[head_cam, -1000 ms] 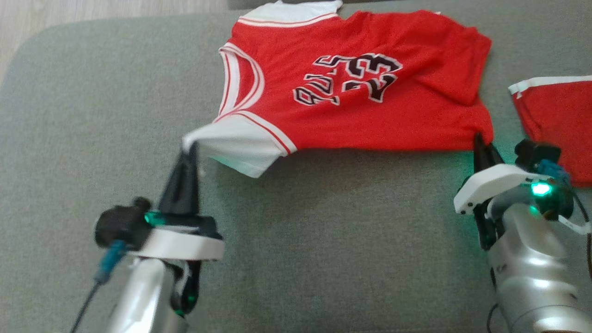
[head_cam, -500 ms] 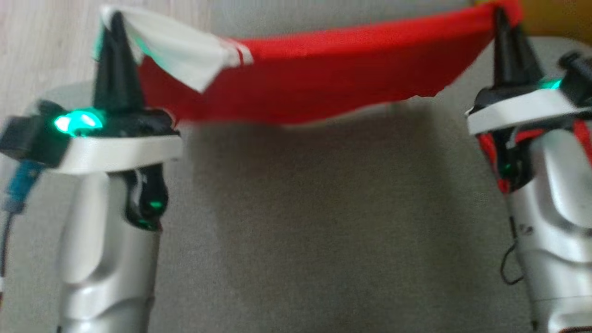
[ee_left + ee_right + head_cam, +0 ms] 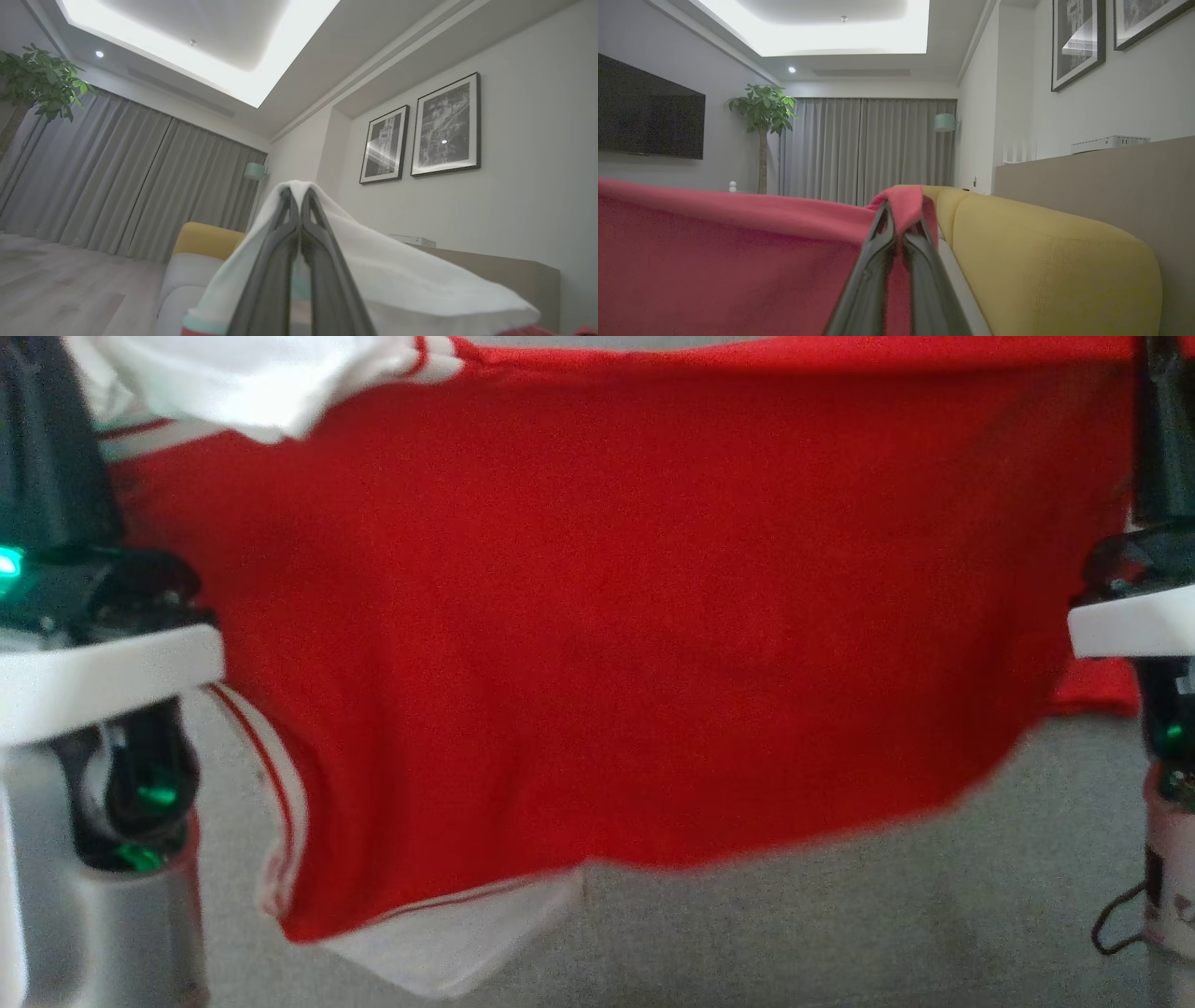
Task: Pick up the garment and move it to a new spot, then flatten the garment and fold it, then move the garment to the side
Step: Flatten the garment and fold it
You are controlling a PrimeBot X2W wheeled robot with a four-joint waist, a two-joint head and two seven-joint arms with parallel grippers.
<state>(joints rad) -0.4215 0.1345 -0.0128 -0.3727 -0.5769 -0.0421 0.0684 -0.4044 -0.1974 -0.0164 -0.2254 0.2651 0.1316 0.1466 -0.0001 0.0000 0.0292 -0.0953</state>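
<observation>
- The garment [image 3: 616, 616], a red jersey with white sleeves, hangs in the air as a sheet between the two arms, above the grey cushion [image 3: 840, 915]; whether its low edge touches the cushion I cannot tell.
- The left gripper [image 3: 298, 205] has its fingers pressed together on a pinch of the upper white sleeve [image 3: 243, 383], the cloth draped over the tips; the right gripper [image 3: 899, 224] is likewise closed tight, on a fold of red cloth at the opposite corner.
- Long axis: side to side, from one gripper to the other and roughly level; the sleeve end points to the robot's left, the plain red end to its right; the short axis drops straight down, with the lower white sleeve [image 3: 448, 952] at the bottom left.
- Risk one – slip: each hold looks like a thin pinch near an edge; a quick swing or a pull apart could draw the cloth out of one grip, and the jersey would then dangle from a single corner.
- Risk two – a bad landing: the lower sleeve hangs lowest, so it would likely meet the cushion first and tuck under the body, leaving a crease to flatten.
- Risk three – the sheet hides much of the cushion from the head view, and a second red cloth [image 3: 1097, 686] lies near the right arm; lowering too far right could lay the jersey over it.
</observation>
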